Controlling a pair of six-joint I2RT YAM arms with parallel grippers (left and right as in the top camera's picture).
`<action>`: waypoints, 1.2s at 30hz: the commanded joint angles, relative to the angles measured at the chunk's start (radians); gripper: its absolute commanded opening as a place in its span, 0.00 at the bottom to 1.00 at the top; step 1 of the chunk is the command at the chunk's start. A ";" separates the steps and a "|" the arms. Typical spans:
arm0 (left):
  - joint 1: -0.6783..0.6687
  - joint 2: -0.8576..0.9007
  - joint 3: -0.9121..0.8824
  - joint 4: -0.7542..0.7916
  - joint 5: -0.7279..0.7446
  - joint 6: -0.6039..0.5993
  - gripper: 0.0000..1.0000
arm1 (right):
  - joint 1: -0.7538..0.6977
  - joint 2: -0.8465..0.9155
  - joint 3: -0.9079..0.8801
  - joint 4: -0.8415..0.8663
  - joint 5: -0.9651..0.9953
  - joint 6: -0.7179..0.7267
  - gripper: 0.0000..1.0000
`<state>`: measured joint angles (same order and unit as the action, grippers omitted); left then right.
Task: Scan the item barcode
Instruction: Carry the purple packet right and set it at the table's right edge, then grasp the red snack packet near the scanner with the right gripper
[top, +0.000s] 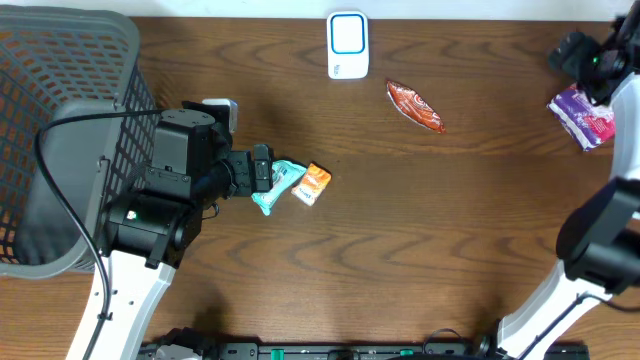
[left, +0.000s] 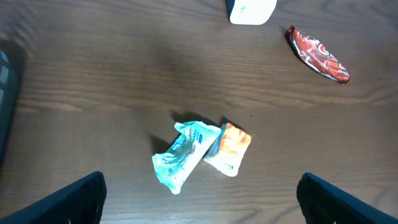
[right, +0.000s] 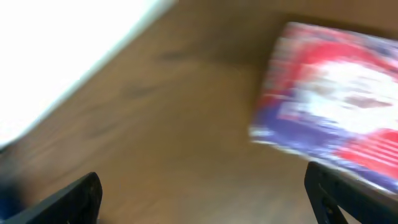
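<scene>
Left gripper (left: 200, 202): jaws wide apart, empty, by teal packet (left: 184, 155) touching orange packet (left: 229, 149).
Right gripper (right: 202, 199): jaws wide apart, empty, near purple packet (right: 336, 118).
Scanner (top: 347, 45): well apart from both.

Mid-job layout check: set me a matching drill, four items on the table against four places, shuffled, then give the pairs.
Items:
1 scanner
2 red packet
3 purple packet
4 teal packet

Places:
A touching the orange packet
B far edge, centre
C far right
D between scanner and purple packet

Pairs: 1-B, 2-D, 3-C, 4-A
</scene>
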<state>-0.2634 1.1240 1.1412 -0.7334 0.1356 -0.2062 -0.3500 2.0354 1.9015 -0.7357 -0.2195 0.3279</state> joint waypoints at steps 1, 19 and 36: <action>0.004 -0.001 0.008 0.000 0.006 0.006 0.98 | 0.066 -0.092 0.030 -0.003 -0.347 -0.133 0.99; 0.004 -0.001 0.008 0.000 0.006 0.006 0.98 | 0.503 0.128 0.027 -0.127 0.154 -0.476 0.99; 0.004 -0.001 0.008 0.000 0.006 0.006 0.98 | 0.497 0.168 0.024 -0.157 -0.013 -0.639 0.99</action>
<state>-0.2634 1.1240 1.1412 -0.7334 0.1356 -0.2062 0.1791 2.1860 1.9228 -0.8997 -0.1005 -0.2852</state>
